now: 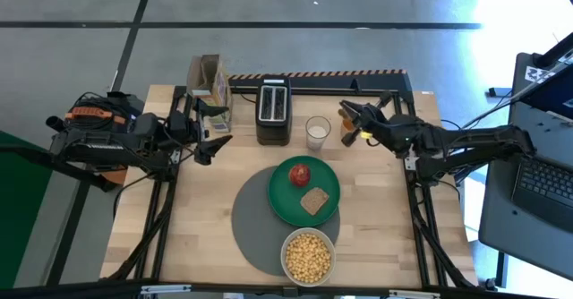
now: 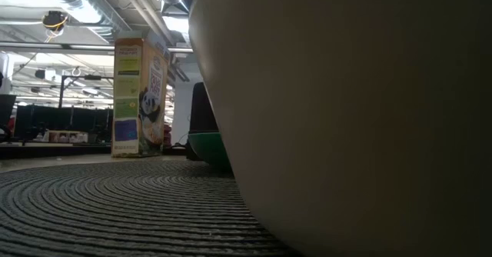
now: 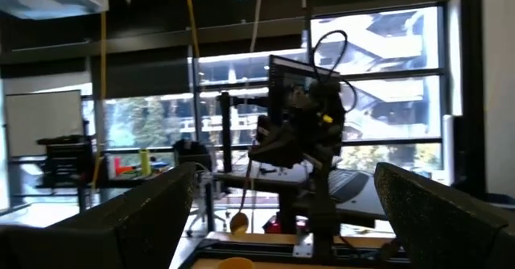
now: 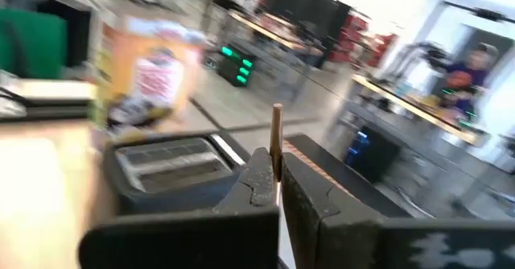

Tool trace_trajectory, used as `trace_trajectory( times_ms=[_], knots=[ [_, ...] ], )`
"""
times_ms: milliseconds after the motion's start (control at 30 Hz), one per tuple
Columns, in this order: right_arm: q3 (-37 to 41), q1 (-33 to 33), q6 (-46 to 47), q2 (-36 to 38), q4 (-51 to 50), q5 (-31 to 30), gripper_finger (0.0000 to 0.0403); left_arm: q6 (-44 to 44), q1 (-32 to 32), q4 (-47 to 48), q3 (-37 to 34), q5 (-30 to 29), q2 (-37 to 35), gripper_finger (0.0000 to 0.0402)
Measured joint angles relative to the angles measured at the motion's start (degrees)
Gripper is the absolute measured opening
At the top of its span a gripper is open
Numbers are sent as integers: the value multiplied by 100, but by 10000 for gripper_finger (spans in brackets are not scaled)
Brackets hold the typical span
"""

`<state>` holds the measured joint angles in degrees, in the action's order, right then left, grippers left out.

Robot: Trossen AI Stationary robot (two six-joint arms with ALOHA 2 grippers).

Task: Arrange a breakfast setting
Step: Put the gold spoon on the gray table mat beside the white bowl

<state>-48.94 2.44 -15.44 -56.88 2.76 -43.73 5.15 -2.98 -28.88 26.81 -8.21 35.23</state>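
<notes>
On the round grey mat (image 1: 255, 232) sit a green plate (image 1: 285, 208) holding a red apple (image 1: 299, 174) and a brown toast slice (image 1: 314, 200), and a pale bowl (image 1: 308, 256) of yellow cereal. The bowl's wall (image 2: 346, 118) fills the low view, standing on the mat (image 2: 115, 203). My right gripper (image 1: 347, 124) is raised at the far right of the table, right of the milk glass, shut on the thin spoon (image 4: 277, 136). My left gripper (image 1: 218, 131) hovers open at the far left, near the cereal box, with nothing between its fingers (image 3: 153, 213). My right gripper pinches the spoon's thin handle (image 4: 277, 152) between its two shut fingers (image 4: 257, 188), which point about level toward the table's left. A short piece of handle sticks out past the fingertips. In the left wrist view the spoon's bowl (image 3: 239, 221) hangs below the gripper, clear of the table.
A black toaster (image 1: 273, 109) and a glass of milk (image 1: 318, 131) stand at the far middle. A cereal box (image 1: 208, 80) stands at the far left. An orange cup (image 3: 237, 262) sits below the right gripper. Bare wood lies left of the mat.
</notes>
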Motion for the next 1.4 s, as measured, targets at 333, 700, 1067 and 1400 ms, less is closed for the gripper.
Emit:
trace_trajectory(
  times_ms=[333, 700, 1067, 1400],
  knots=[
    [-217, 170, 494, -198, 77, 1192, 0, 118, 2, 136, 283, 888, 665, 376],
    [-213, 168, 854, -649, 1306, 2561, 0, 2917, 599, 870, 1312, 518, 2770, 376],
    [-213, 168, 2068, -645, 1249, 3636, 0, 9416, 1778, 520, 2265, -3289, 5100, 357],
    [-207, 166, 2584, -645, 289, 3680, 0, 12228, 1845, 492, 2699, -4490, 5826, 319]
  ],
)
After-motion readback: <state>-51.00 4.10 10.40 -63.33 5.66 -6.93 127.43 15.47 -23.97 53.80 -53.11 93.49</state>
